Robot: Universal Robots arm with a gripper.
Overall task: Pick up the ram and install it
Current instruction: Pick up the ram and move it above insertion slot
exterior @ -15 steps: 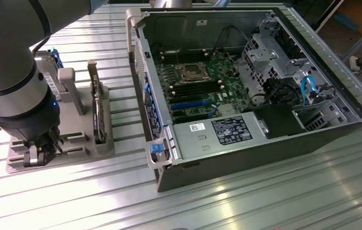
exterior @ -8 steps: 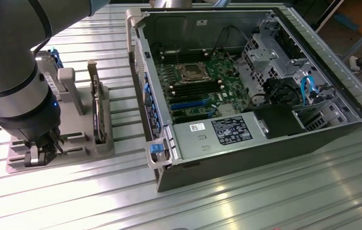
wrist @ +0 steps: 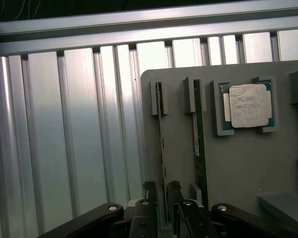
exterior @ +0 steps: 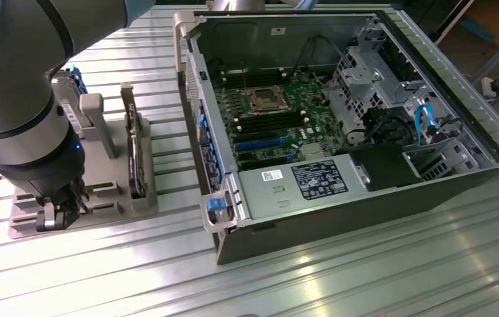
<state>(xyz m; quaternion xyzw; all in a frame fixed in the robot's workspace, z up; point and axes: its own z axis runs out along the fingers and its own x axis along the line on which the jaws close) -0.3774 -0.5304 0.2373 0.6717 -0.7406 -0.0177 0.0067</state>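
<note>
Two rams stand on edge in slots of a grey holder [wrist: 238, 163]. One ram [wrist: 162, 144] is a thin green stick and runs between my fingertips. The other ram [wrist: 199, 144] stands one slot over, beside a silver-lidded processor [wrist: 248, 105]. My gripper [wrist: 162, 191] is open and straddles the first stick, with a gap on either side of it. In the exterior view the gripper [exterior: 55, 212] hangs low over the holder [exterior: 99, 211] at the exterior view's left, and the arm hides part of the sticks there.
An open computer case [exterior: 434, 191] lies to the exterior view's right of the holder, its motherboard [exterior: 275, 112] facing up. A dark expansion card [exterior: 135, 152] and a hard drive [exterior: 73, 99] stand on the holder. The ribbed metal table [exterior: 364, 277] stretches all around.
</note>
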